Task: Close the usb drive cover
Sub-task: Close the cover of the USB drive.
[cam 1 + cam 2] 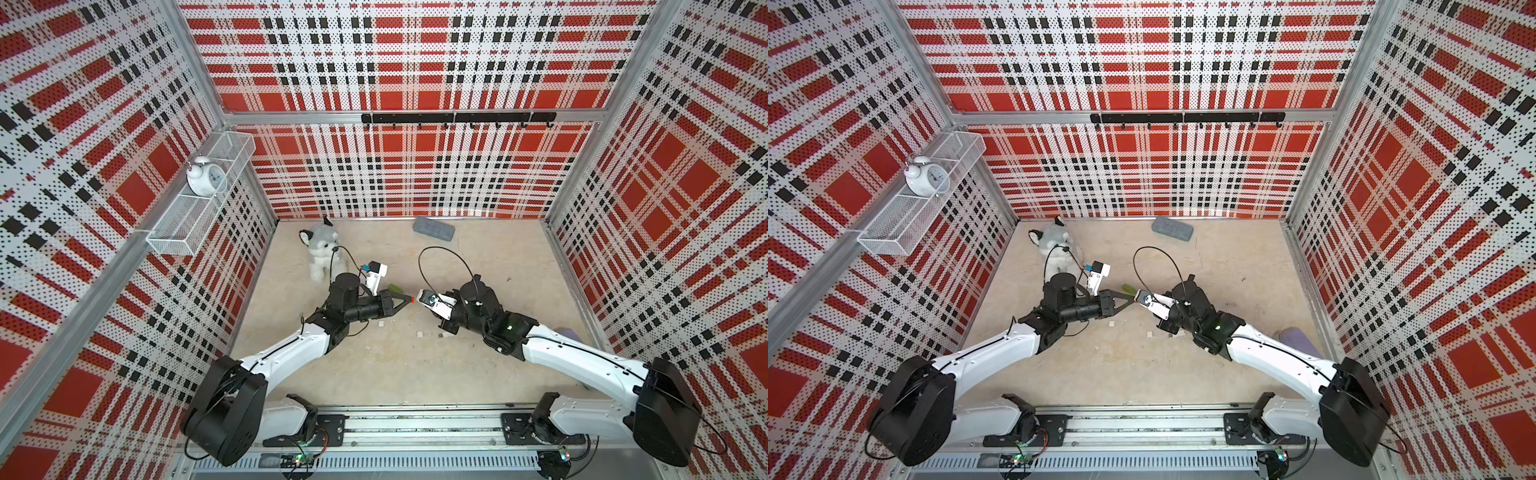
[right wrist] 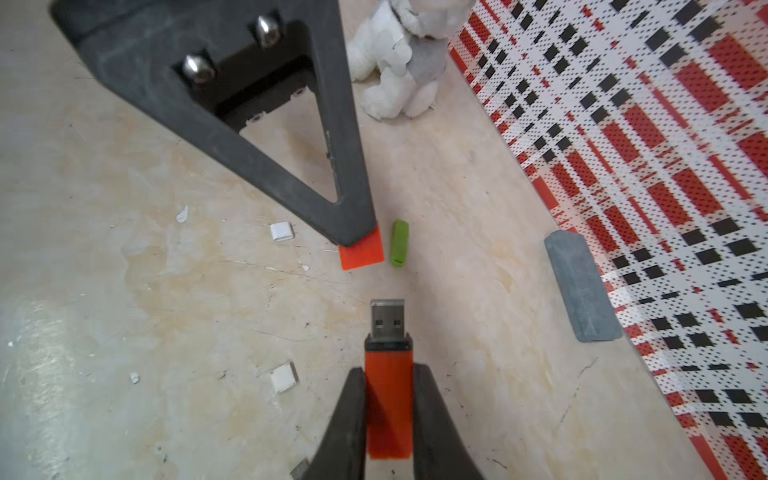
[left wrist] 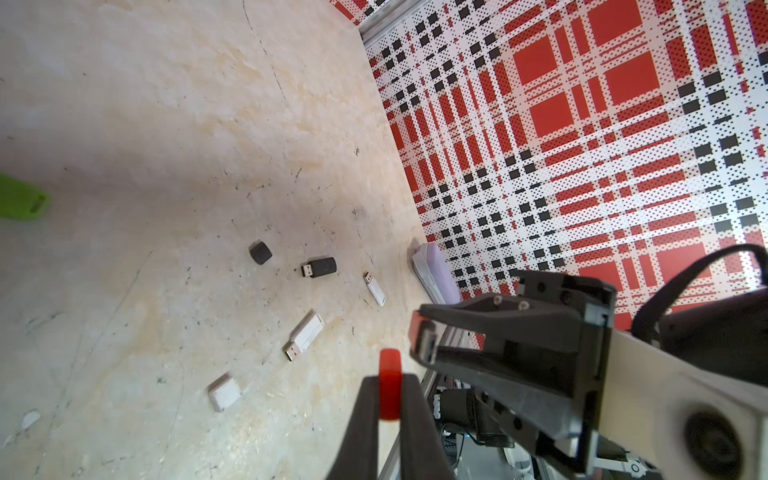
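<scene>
The right gripper [image 2: 388, 370] clamps the red usb drive [image 2: 389, 399] by its body, the bare metal plug [image 2: 387, 319] jutting past its fingertips. The left gripper [image 3: 390, 376] pinches the red cover [image 3: 390, 360], which pokes beyond its own tips. Open air separates cover and plug, slightly out of line. Both wrist views bare the plug; in both top views the wrist camera [image 1: 434, 303] hides the drive. A green drive [image 2: 399, 243] lies on the table [image 3: 145, 124] near the left fingertips.
</scene>
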You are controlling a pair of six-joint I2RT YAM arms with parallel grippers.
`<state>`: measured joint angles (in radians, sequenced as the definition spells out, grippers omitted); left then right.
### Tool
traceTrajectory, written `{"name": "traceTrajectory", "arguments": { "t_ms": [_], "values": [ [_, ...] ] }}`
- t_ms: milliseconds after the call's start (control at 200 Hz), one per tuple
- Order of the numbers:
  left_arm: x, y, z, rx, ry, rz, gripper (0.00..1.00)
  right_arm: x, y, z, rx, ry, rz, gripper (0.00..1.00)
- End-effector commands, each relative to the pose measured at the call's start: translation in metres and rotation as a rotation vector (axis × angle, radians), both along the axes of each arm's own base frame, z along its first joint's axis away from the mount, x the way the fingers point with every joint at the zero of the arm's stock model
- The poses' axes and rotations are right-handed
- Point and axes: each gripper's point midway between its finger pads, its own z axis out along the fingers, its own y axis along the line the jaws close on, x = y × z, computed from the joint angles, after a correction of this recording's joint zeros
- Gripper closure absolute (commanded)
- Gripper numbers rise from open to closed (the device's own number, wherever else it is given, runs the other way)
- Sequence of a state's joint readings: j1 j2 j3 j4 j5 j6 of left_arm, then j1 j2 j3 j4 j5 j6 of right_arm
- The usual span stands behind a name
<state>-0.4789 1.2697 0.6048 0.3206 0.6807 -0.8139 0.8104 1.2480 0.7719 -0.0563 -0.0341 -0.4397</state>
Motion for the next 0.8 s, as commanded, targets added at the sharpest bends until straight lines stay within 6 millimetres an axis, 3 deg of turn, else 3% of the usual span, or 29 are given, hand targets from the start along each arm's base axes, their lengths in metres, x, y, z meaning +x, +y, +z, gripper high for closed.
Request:
{"name": "traceTrajectory", "arguments": {
  "t_ms": [0, 797],
  "values": [
    [-0.005, -0.001, 0.012, -0.034, -0.043, -0.014, 1.0, -0.004, 0.014, -0.001, 0.032, 0.048, 0.027, 0.93],
    [-0.003, -0.002, 0.006, -0.011, -0.046, -0.022, 0.99, 0.001, 0.026, 0.018, 0.046, -0.028, 0.033, 0.93]
  ]
}}
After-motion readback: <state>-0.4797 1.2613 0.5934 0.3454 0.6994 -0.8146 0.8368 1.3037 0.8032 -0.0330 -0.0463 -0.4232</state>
